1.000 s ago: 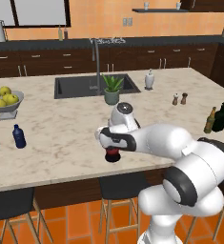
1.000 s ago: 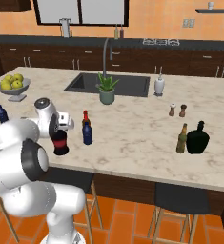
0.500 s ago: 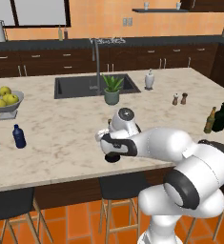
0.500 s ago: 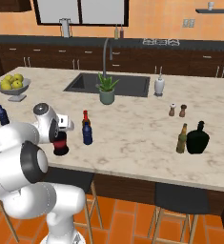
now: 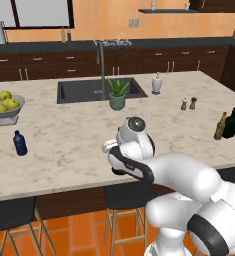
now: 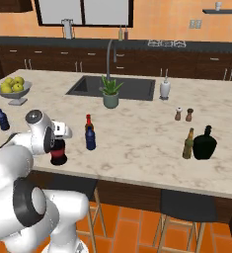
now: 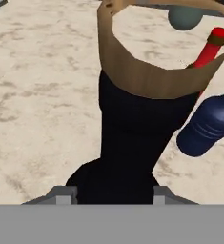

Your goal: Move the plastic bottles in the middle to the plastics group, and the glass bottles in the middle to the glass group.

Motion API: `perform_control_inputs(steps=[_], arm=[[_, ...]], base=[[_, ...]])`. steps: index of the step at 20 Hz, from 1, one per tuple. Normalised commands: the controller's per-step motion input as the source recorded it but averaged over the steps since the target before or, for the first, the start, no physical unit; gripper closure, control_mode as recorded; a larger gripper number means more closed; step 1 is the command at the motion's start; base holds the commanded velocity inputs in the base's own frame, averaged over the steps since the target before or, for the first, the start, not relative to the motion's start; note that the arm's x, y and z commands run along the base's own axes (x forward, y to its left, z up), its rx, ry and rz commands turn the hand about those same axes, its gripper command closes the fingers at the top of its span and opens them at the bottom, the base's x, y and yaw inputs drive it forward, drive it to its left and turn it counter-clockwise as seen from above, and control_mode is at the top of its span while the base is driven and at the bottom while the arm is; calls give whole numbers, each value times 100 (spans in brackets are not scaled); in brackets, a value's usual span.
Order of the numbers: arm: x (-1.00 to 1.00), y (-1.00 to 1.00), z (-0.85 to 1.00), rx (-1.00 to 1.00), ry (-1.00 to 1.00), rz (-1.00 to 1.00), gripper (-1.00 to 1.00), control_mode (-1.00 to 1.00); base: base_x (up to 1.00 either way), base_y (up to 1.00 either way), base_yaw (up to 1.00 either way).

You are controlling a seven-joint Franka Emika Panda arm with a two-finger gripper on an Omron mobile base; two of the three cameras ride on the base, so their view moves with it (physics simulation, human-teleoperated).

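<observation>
Black round-bodied bottle (image 7: pixel 127 157) (thin neck) apparently clamped between fingers (image 7: pixel 63 194).

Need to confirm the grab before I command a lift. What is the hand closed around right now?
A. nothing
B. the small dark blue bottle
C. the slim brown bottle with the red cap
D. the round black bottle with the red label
D: the hand sits closed on the black bottle's neck, its fingertips on either side; the blue bottle and brown bottle stand apart beside it.

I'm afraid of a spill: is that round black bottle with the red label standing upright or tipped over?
Upright. The black bottle stands on its base on the counter, and the gripper is shut on its neck.
</observation>
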Motion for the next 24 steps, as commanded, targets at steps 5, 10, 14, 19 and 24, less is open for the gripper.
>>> perform_control_inputs(steps=[5, 10, 14, 19, 24], arm=[[-61, -11, 42, 0, -9, 0, 100, -100], [-61, -60, 49, 0, 0, -2, 100, -100], [-12, -100, 43, 0, 0, -7, 100, -100], [0, -100, 32, 0, 0, -9, 100, -100], [0, -100, 25, 0, 0, -8, 100, -100]], base=[[0, 0, 0], [0, 0, 0], [0, 0, 0], [0, 0, 0], [0, 0, 0]])
